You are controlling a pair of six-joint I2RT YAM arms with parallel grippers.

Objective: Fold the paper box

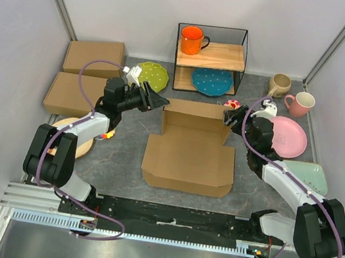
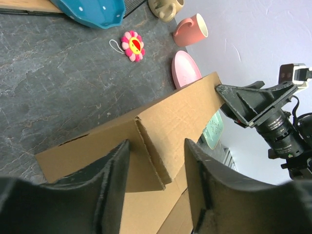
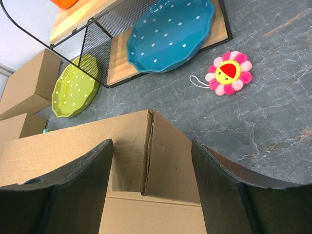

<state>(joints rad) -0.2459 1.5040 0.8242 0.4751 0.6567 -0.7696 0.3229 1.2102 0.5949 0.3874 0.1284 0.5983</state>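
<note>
The paper box [image 1: 187, 163] is brown cardboard in the middle of the table. Its back wall [image 1: 194, 120] stands upright and a wide panel lies flat in front. My left gripper [image 1: 161, 102] is open at the wall's top left corner. In the left wrist view the box [image 2: 161, 117] has an upright side flap [image 2: 152, 156], and the left gripper [image 2: 156, 143] straddles it without pinching it. My right gripper [image 1: 229, 117] is open at the top right corner. In the right wrist view the right gripper [image 3: 151, 144] straddles the folded corner of the box [image 3: 58, 144].
Behind the box stands a wire shelf [image 1: 209, 58] holding an orange mug [image 1: 192, 40] and a blue plate [image 1: 211, 81]. A green plate [image 1: 152, 74] and two folded boxes [image 1: 83, 77] lie left. A flower toy [image 1: 232, 103], two mugs [image 1: 291, 95], a pink plate [image 1: 288, 136] and a pale green dish [image 1: 308, 175] sit right.
</note>
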